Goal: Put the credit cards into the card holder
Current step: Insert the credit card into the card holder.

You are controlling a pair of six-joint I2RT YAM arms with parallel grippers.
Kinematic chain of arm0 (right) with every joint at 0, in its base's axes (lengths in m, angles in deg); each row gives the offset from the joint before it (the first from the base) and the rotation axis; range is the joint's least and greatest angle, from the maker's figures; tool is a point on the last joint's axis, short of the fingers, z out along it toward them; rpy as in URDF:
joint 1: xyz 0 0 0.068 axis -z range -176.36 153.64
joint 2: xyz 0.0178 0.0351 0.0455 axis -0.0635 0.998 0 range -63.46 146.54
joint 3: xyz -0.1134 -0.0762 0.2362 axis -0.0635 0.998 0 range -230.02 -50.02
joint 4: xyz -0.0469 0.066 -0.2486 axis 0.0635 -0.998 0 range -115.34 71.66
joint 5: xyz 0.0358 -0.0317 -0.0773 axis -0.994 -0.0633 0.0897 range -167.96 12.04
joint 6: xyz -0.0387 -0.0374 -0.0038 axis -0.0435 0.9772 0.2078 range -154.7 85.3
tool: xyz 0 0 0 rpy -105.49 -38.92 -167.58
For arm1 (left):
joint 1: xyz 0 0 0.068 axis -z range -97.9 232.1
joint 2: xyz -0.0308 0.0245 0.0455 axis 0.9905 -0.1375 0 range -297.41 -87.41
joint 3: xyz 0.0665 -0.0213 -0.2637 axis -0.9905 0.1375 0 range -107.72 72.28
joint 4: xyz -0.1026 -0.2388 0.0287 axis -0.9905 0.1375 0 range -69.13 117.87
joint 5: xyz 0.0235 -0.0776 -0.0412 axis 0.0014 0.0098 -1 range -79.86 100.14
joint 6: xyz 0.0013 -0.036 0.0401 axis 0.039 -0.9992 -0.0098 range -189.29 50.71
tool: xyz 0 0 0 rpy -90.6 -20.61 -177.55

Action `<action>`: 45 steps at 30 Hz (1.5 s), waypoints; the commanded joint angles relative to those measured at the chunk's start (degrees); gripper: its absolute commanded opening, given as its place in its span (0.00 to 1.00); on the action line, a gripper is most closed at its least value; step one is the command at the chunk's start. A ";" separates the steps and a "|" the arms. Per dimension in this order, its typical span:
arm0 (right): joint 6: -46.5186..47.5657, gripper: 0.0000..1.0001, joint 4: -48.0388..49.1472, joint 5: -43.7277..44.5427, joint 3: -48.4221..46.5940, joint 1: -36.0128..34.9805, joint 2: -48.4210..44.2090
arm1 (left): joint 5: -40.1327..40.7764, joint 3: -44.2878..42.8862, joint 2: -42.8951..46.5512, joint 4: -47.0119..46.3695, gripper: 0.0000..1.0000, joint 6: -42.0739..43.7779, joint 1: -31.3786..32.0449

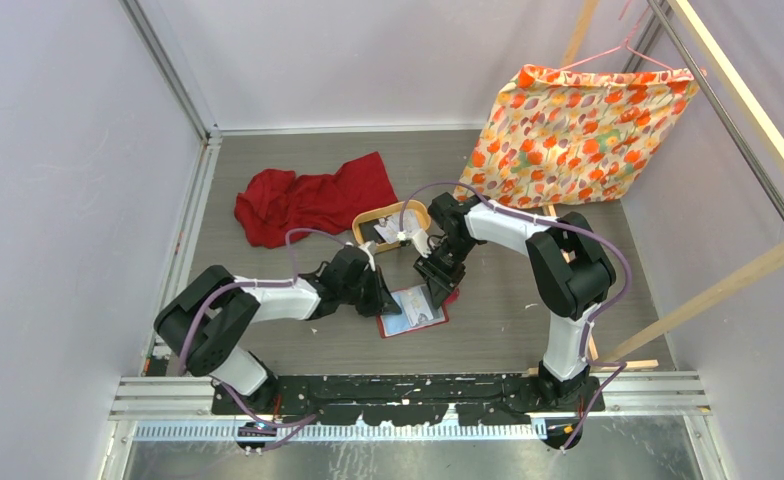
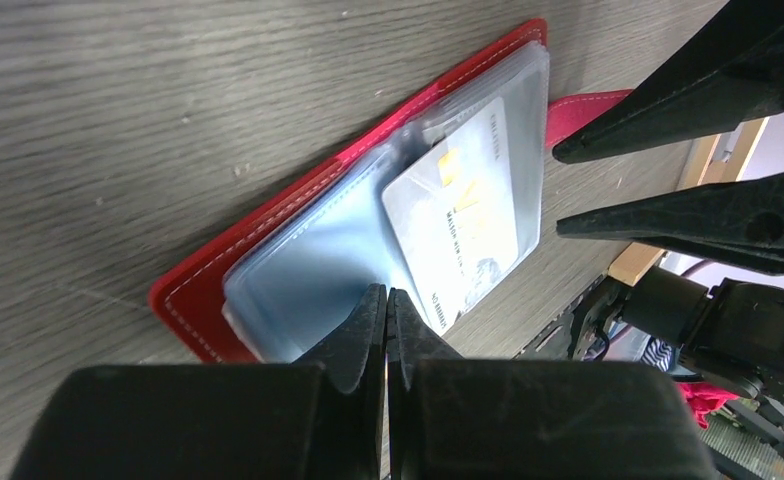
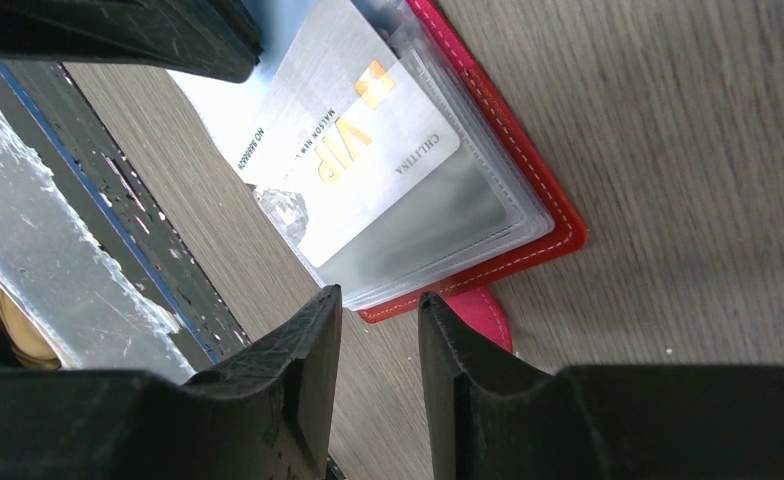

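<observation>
The red card holder (image 1: 400, 326) lies open on the table, clear pockets up. A silver card (image 1: 423, 308) marked VIP lies slanted on the pockets, one end reaching about to the holder's edge. In the left wrist view the card (image 2: 468, 215) sits on the holder (image 2: 198, 300); my left gripper (image 2: 387, 295) is shut, its tips on the clear pocket beside the card. In the right wrist view my right gripper (image 3: 378, 298) is open and empty, just off the holder (image 3: 558, 228), near its snap tab (image 3: 488, 315) and apart from the card (image 3: 368, 170). From above, my left gripper (image 1: 378, 296) and right gripper (image 1: 435, 277) flank the holder.
An oval tan tray (image 1: 368, 217) with more cards (image 1: 393, 224) stands just behind the grippers. A red cloth (image 1: 308, 195) lies at the back left. A floral cloth (image 1: 578, 125) hangs at the back right over a wooden frame. The metal rail (image 1: 408, 395) runs along the near edge.
</observation>
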 commanded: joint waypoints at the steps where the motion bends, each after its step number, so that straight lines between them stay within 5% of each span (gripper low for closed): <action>1: 0.55 0.39 -0.09 -0.93 -1.76 0.15 -2.79 | 0.82 -2.02 -2.54 -2.35 0.00 -0.27 0.77; 25: 2.13 0.39 -0.46 0.48 -1.77 0.42 -4.30 | -1.68 -5.99 -8.18 -7.45 0.00 -1.58 1.67; 31: 4.01 0.07 -2.38 2.73 -2.66 1.98 -4.14 | -1.79 -5.98 -8.46 -8.09 0.01 -1.80 1.75; 45: 1.09 0.05 -1.98 6.60 -2.67 3.53 1.07 | -2.05 -6.65 -10.23 -10.02 0.00 -2.30 2.99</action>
